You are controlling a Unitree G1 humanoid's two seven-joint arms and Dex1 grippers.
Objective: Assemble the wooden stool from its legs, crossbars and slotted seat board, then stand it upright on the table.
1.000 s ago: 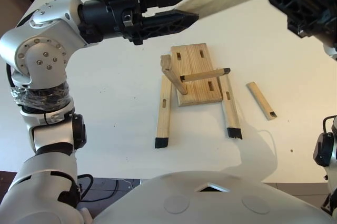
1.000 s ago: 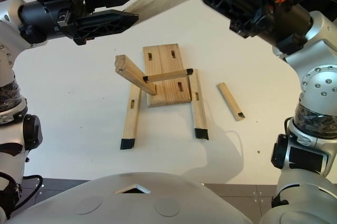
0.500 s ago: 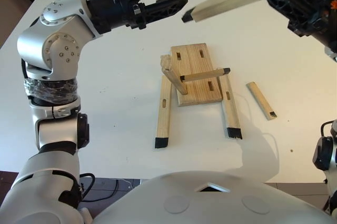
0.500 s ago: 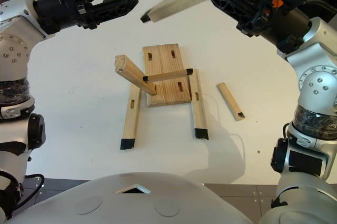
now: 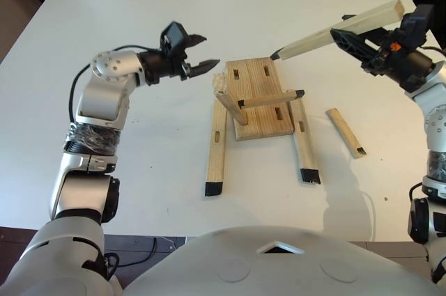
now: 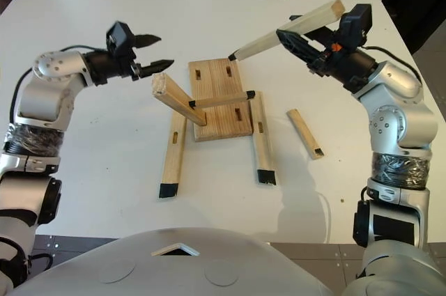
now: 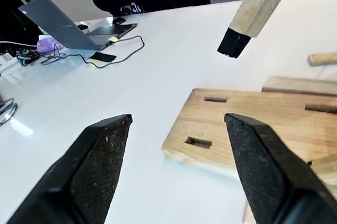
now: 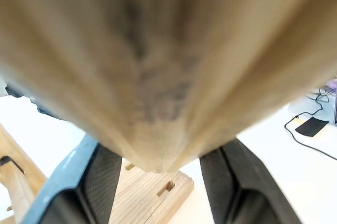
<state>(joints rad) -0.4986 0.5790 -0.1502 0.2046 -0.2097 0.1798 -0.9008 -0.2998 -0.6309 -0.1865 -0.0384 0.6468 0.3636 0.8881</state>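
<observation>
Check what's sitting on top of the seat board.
A tilted leg with a crossbar plugged into it stands up from the seat board's near-left slot. Three slots show; the near-left corner's slot is hidden under that leg.

Arms (image 5: 104,104): silver-white rounded shells, black joints. Joint caps (image 6: 382,123) have a ring of small screws. Black bands (image 5: 90,139) on the upper arms, apparently under clear film. Thin black cable (image 5: 72,90) on left. Orange tag (image 6: 336,48) near right gripper (image 6: 296,42). Left gripper (image 5: 208,51) matte black, tapered fingers.
</observation>
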